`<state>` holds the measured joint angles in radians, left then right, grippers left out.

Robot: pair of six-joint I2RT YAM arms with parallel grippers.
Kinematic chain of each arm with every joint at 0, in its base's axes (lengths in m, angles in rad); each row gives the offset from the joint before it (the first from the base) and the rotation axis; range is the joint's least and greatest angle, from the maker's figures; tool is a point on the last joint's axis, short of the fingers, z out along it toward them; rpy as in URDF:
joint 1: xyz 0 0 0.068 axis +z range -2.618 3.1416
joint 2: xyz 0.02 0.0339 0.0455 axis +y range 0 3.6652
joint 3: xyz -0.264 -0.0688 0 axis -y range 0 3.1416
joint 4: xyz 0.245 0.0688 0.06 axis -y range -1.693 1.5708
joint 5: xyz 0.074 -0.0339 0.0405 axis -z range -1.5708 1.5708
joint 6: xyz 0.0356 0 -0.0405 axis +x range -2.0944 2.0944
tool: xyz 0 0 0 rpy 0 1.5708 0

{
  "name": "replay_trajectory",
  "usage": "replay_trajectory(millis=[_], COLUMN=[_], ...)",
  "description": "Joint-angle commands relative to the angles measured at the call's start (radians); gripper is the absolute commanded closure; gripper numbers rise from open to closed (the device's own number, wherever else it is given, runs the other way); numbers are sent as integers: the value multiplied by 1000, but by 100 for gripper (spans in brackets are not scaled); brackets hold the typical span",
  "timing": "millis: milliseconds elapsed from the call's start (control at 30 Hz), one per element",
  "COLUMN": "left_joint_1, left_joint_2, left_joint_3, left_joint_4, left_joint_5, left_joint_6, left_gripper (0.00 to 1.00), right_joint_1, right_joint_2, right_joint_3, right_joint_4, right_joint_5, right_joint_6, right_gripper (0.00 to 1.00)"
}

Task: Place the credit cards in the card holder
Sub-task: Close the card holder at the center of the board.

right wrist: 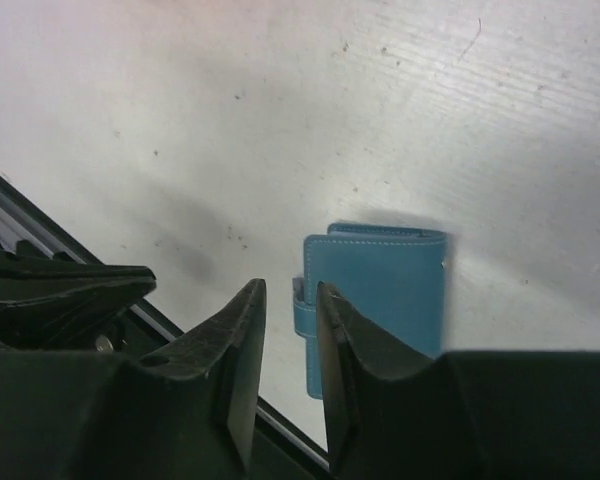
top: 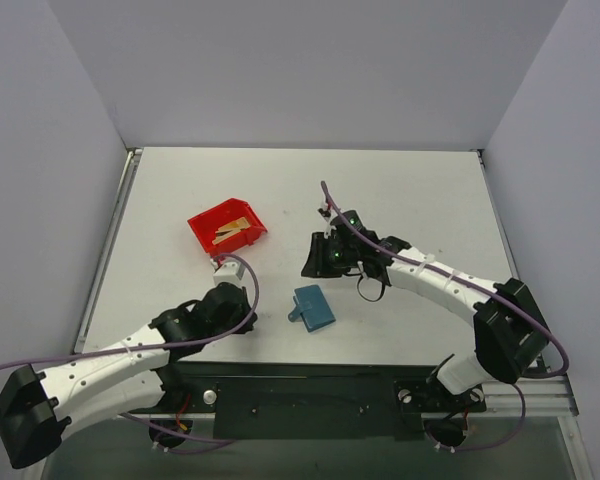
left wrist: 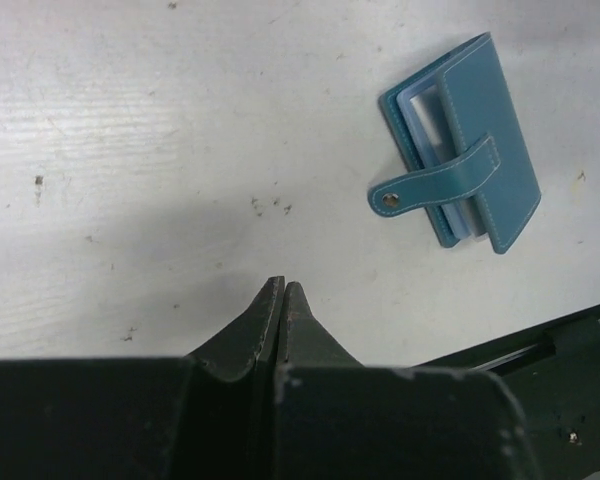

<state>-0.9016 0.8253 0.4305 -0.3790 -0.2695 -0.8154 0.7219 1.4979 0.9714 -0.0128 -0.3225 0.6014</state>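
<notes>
On the top view the card holder (top: 312,307) lies flat on the table (top: 400,190) between the two arms, near the front edge. The credit cards (top: 230,232) sit well apart from it, inside the red bin (top: 205,228) to the left. My left gripper (top: 223,270) hangs just in front of that bin, and my right gripper (top: 313,265) hovers just behind the holder. From the left wrist, the fingertips (left wrist: 272,300) are pressed together with nothing between them. The holder shows to the upper right, folded over, with its snap tab (left wrist: 435,187) lying loose across the cover and pale inner sleeves peeking out at the edges. From the right wrist, the fingers (right wrist: 245,330) stand a narrow gap apart with nothing in it, and the holder lies on the table just beyond the tips. This view is dim and part of the holder is hidden by my own finger, so I can't say for certain whether the tips are above it or touching it. I expect the holder to be light and soft, its cover bending rather than resisting, and likely to slide on the smooth table if I push it. I'd pin one cover or pinch along the spine edge, and leave the floppy tab alone. The cards look thin, stiff and slick. Lying in the bin, they should be easiest to take by an edge that stands clear of the floor, with a light pinch across the short side.
</notes>
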Motion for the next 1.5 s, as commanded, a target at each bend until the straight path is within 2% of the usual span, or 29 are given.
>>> replay_trajectory(millis=[0,167,467,667,867,1467], left_joint_1=[1,1,-2,-8,-19,-22], left_joint_2=[98,213,359,445,502,589], left_joint_3=[119,198,261,266,238,54], left_joint_4=[94,170,318,397,419,511], left_joint_5=[-8,35,116,176,213,191], left_joint_6=[88,128,147,145,140,62], left_gripper=[100,100,100,100,100,100], right_joint_1=[5,19,50,60,59,57], right_joint_2=[-11,18,156,186,185,124], right_joint_3=[-49,-129,-114,-102,-102,-59], right_joint_4=[-95,-26,-45,-62,-65,-88], right_joint_5=[5,-75,-38,-17,-10,-41], right_joint_6=[-65,-28,-25,-23,-20,-11], right_gripper=[80,84,89,90,90,85])
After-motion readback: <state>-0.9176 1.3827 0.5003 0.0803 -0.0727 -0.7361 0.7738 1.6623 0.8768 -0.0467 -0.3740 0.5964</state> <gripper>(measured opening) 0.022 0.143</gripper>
